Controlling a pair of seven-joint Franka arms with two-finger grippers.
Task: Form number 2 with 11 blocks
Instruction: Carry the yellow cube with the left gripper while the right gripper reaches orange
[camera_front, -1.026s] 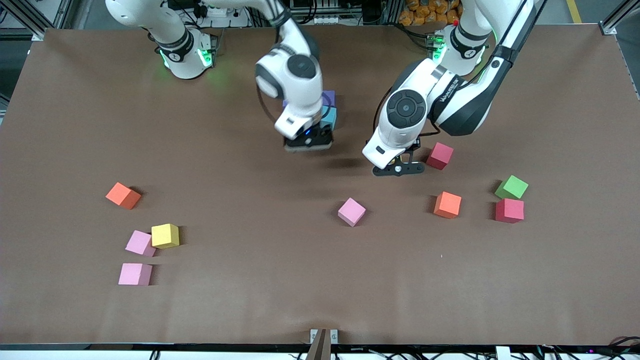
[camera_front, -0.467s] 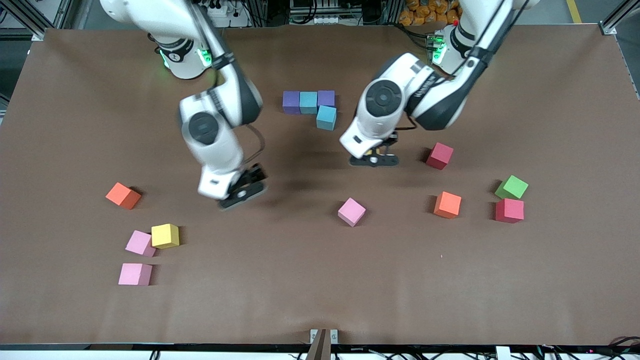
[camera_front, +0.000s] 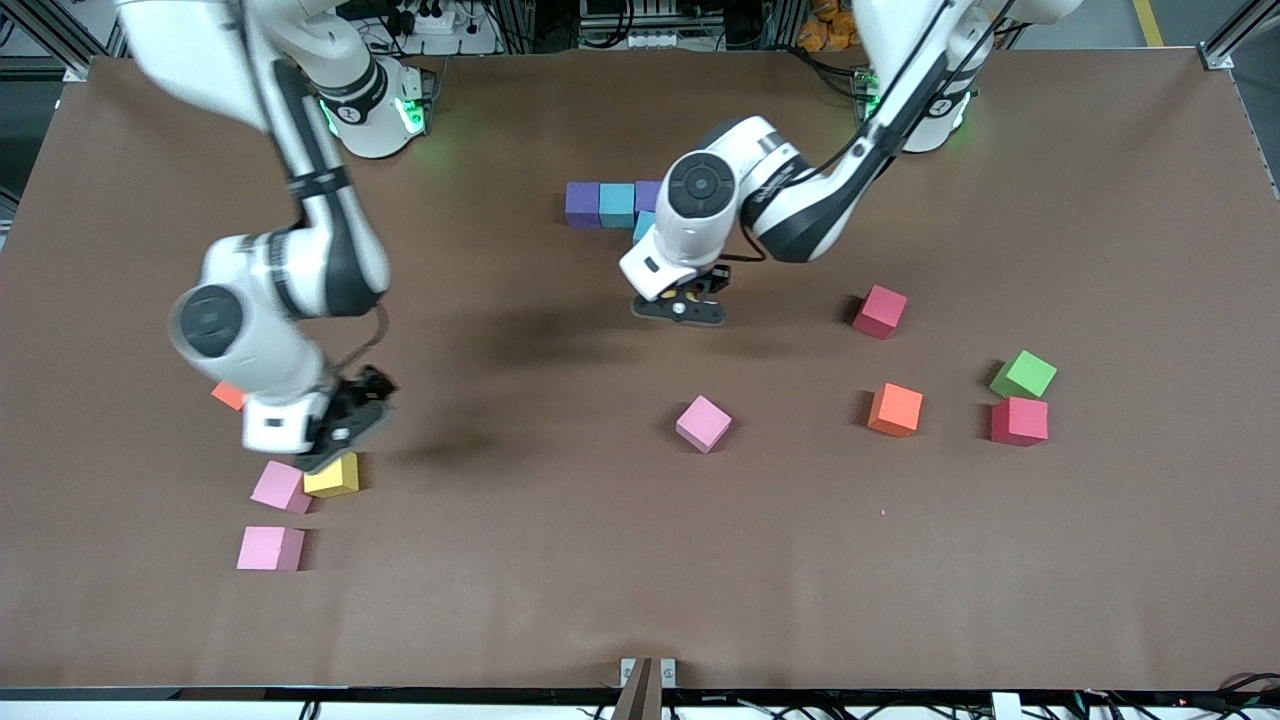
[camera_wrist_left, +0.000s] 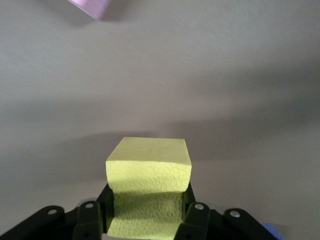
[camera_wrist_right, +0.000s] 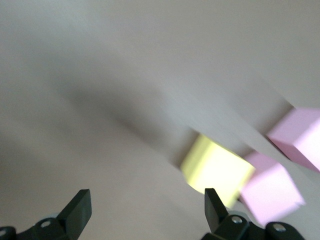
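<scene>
Our left end effector (camera_front: 680, 308) grips a yellow block (camera_wrist_left: 148, 170); we should set it snug below the lower cyan block (camera_front: 643, 226) (upper middle of the frame). Our right end effector (camera_front: 345, 432) hangs open over the second yellow block (camera_front: 335, 478).

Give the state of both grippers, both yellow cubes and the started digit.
left gripper: shut on the lifted yellow cube.
lifted yellow cube: gripped, off the table.
right gripper: open, over the lying yellow cube.
lying yellow cube: loose on the table, beside a pink cube.
number 2: unfinished, top row laid.
</scene>
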